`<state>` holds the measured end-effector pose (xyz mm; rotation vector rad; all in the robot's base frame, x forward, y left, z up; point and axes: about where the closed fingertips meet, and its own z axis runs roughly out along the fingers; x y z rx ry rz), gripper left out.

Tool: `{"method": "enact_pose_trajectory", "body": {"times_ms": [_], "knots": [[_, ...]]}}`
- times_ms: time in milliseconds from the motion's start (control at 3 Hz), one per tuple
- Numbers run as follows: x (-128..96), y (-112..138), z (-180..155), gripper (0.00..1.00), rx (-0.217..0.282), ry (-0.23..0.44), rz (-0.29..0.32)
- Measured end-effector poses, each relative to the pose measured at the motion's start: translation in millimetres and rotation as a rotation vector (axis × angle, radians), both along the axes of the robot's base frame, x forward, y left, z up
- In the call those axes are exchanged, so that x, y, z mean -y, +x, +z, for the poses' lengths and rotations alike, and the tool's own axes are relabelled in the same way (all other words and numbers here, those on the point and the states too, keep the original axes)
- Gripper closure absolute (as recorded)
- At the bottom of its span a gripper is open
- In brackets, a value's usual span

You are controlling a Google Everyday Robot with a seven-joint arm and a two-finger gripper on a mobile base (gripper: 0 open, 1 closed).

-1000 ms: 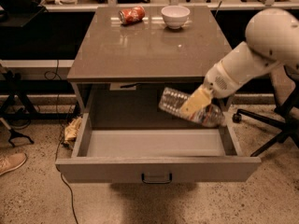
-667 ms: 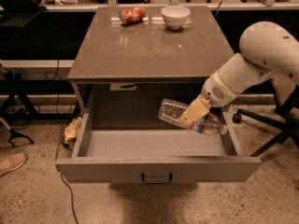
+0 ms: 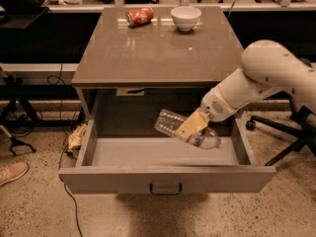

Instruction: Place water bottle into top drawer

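The water bottle point(image 3: 170, 123) is a clear ribbed bottle lying tilted, its capped end down to the right. My gripper point(image 3: 192, 126) is shut on its middle, a tan finger across it. It holds the bottle inside the open top drawer point(image 3: 165, 179), low over the right half of the drawer floor. I cannot tell whether the bottle touches the floor. The white arm reaches in from the right. The drawer is pulled far out, its small dark handle point(image 3: 166, 188) facing me.
On the cabinet top point(image 3: 158, 48) lie a crushed red soda can point(image 3: 140, 17) and a white bowl point(image 3: 186, 18) at the back. An office chair base point(image 3: 286, 137) stands right. A crumpled bag point(image 3: 77, 135) and cables lie left.
My gripper has carried the bottle lower and a little left, deeper into the drawer. The arm has dropped with it.
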<state>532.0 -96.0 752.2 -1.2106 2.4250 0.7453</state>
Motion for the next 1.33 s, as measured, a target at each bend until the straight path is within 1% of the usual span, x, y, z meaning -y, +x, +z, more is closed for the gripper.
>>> {"method": "enact_pose_trajectory", "body": {"times_ms": [333, 667, 1000, 1333], "knots": [[-29.8, 10.3, -11.8, 1.00, 0.036, 0.087, -0.008], [-63.5, 17.6, -16.1, 0.81, 0.091, 0.154, -0.008], [-94.4, 21.3, -28.5, 0.59, 0.110, 0.202, -0.007], [-118.6, 21.6, -51.2, 0.35, 0.096, 0.224, -0.016]]}}
